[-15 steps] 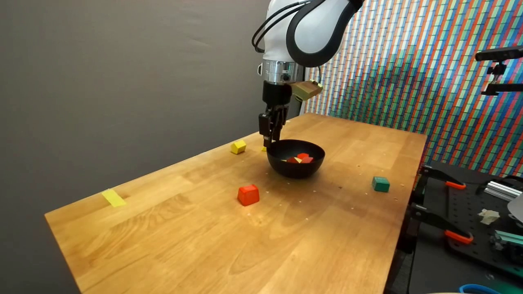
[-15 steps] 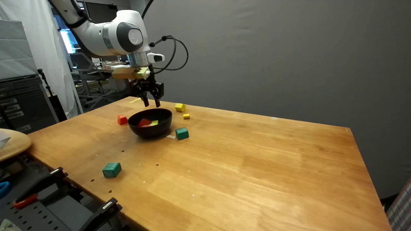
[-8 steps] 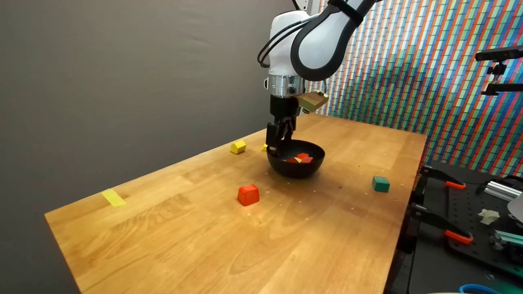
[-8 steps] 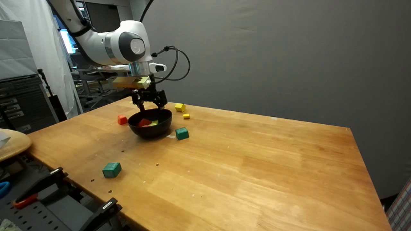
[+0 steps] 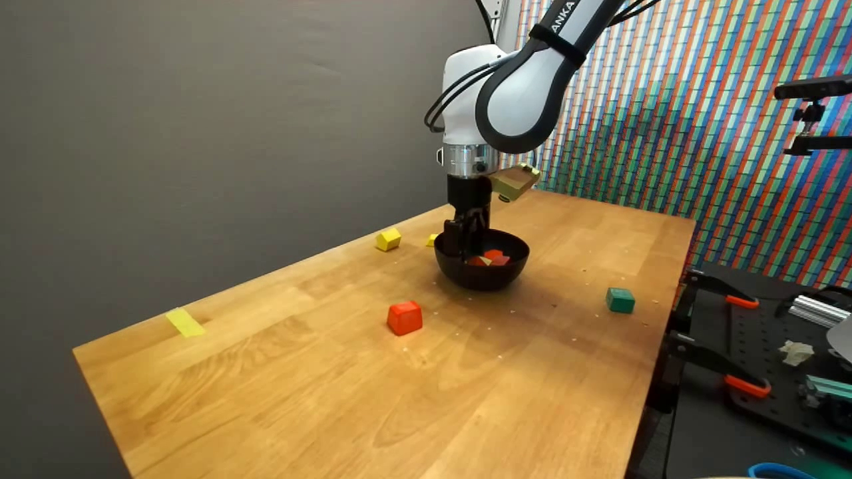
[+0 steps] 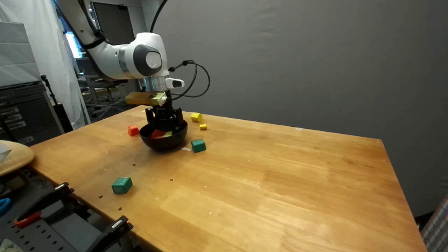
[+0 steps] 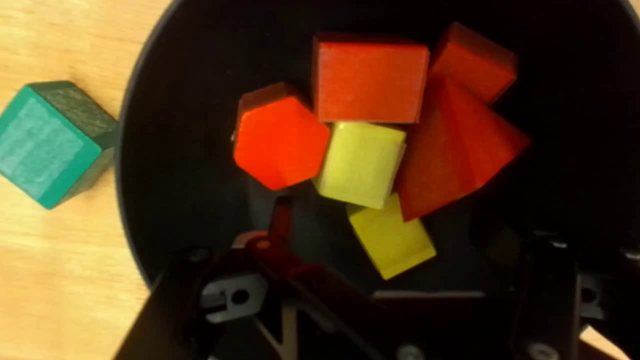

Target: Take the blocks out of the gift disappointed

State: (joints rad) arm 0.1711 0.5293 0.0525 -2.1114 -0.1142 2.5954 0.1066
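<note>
The round black bowl (image 5: 482, 278), called the gift disappointed, holds several blocks. In the wrist view these are an orange-red hexagonal block (image 7: 281, 142), a red block (image 7: 372, 82), a red pointed block (image 7: 465, 145), another red block (image 7: 475, 60), a pale yellow block (image 7: 361, 165) and a yellow block (image 7: 392, 237). My gripper (image 7: 392, 230) is down inside the bowl with its jaws spread apart. The yellow block lies in the gap, apart from both sides. Dark surroundings partly hide the right finger. In an exterior view, the gripper (image 6: 164, 126) covers the bowl's back part.
A green block (image 6: 198, 145) stands close beside the bowl. A second green block (image 6: 122, 185) is near the table edge. Also on the table are a red-orange block (image 5: 405, 318), a yellow block (image 5: 388, 239) and a small yellow block (image 6: 203, 126). Clamps (image 5: 722, 366) grip the edge.
My gripper has come down from above the bowl's rim into the bowl, shifting slightly across it. Its fingers have spread wider. The blocks and bowl have stayed in place.
</note>
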